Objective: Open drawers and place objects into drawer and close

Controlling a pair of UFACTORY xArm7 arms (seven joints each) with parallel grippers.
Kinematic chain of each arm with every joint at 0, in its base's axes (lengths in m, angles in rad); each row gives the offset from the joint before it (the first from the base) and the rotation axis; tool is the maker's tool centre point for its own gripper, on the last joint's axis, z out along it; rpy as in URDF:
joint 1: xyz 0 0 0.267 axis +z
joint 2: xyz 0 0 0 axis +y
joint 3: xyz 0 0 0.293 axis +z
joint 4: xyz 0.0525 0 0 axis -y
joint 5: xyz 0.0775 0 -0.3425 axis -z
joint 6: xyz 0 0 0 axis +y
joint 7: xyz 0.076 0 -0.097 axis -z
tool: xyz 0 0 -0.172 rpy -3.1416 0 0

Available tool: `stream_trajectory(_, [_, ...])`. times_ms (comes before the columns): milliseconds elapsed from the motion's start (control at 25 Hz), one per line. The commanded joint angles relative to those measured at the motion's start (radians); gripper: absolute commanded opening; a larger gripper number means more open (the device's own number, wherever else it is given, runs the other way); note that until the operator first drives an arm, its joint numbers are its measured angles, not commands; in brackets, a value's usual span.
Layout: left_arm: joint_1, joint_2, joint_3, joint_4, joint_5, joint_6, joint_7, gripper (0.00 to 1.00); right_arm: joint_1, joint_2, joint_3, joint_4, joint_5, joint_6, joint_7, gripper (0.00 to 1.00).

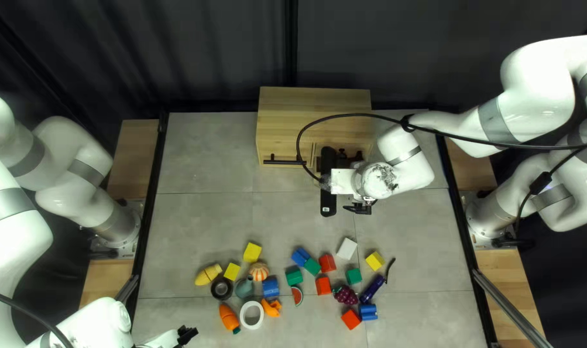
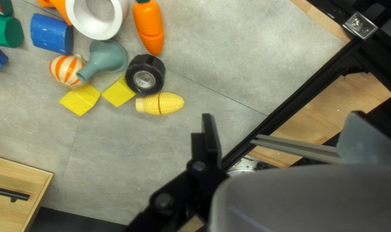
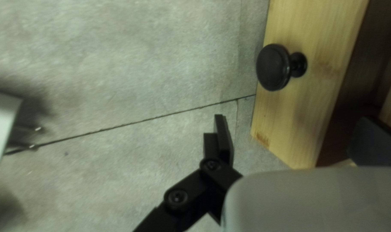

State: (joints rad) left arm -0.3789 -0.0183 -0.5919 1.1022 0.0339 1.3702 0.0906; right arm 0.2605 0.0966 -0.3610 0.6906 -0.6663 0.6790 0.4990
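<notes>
By drawer edge (image 3: 290, 137), right end effector (image 1: 359, 207) spread; left one (image 1: 190, 334) spread above bare tabletop (image 1: 184, 258).

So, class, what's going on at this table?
My right gripper is at the cabinet's open drawer, its fingers apart, not gripping the black knob. My left gripper, also open and holding nothing, hovers near the toy corn. Blocks and toys lie scattered on the table.

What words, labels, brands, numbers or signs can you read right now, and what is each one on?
None are legible.
Black roll: marks at its centre, too small to read.
Black part by my right arm's wrist: small white mark, too small to read.
</notes>
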Motion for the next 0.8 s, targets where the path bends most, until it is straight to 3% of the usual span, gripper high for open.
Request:
stream_trajectory(40, [0.0,0.0,0.0,0.0,0.0,0.0,0.0,1.0,0.0,0.017,0.003,0.005,0.012,-0.01,0.003,1.0])
stream_trajectory(800, [0.0,0.0,0.0,0.0,0.0,0.0,0.0,1.0,0.026,-0.005,0.033,0.0,0.052,0.014,0.013,1.0])
